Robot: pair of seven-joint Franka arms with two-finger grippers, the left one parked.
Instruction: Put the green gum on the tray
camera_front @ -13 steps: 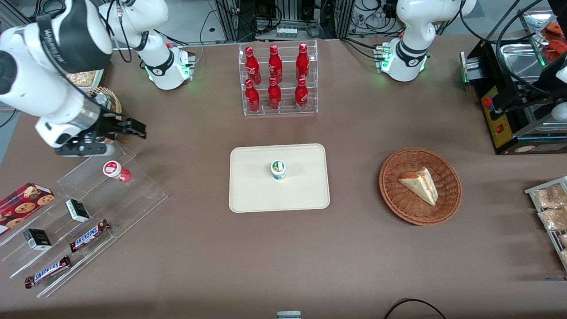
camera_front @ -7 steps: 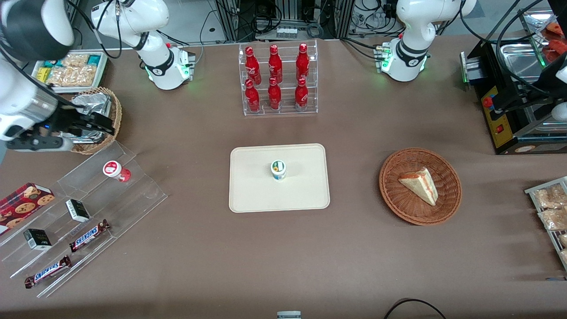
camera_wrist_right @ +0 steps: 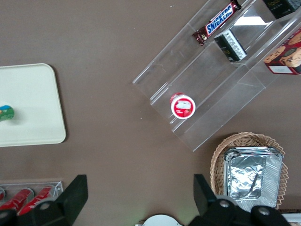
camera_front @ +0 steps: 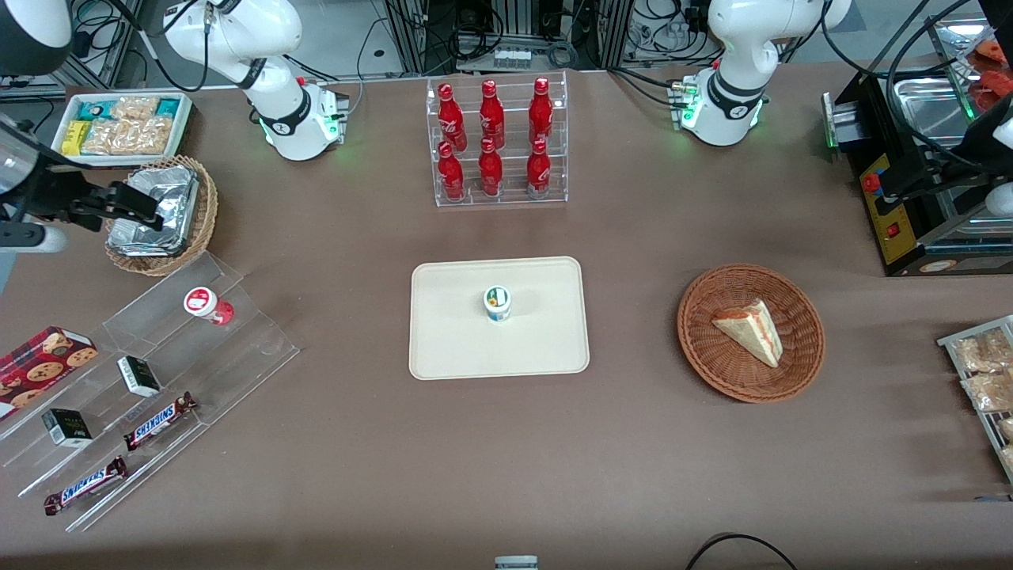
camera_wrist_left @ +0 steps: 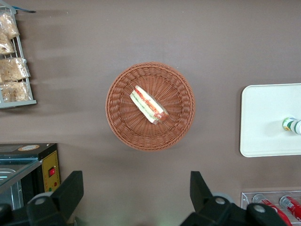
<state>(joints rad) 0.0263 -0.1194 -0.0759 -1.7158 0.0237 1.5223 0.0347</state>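
Going across the front view from the working arm's end: hand [camera_front: 127, 204] hangs high above the foil tray [camera_front: 154, 210] in its wicker basket [camera_front: 202, 218], fingers spread wide apart, nothing btwn them. Nearer the camera sits the clear stepped rack [camera_front: 237, 348] w/ the red gum canister [camera_front: 204, 304] on its top step, plus Snickers bars [camera_front: 158, 421] and small dark boxes lower down.

Mid-counter [camera_front: 356, 475]: tray [camera_front: 451, 348], cream, flat on the surface. Green gum [camera_front: 497, 304] stands upright on it, roughly central, well apart from the hand. Farther from the camera than the tray is the bottle rack [camera_front: 498, 142] w/ red bottles.

Toward the parked arm's end: round brown basket [camera_front: 712, 364] holding a sandwich wedge [camera_front: 748, 331].

Right wrist view shows both fingers [camera_wrist_right: 77, 195] wide apart over bare counter, red canister and foil tray in sight.
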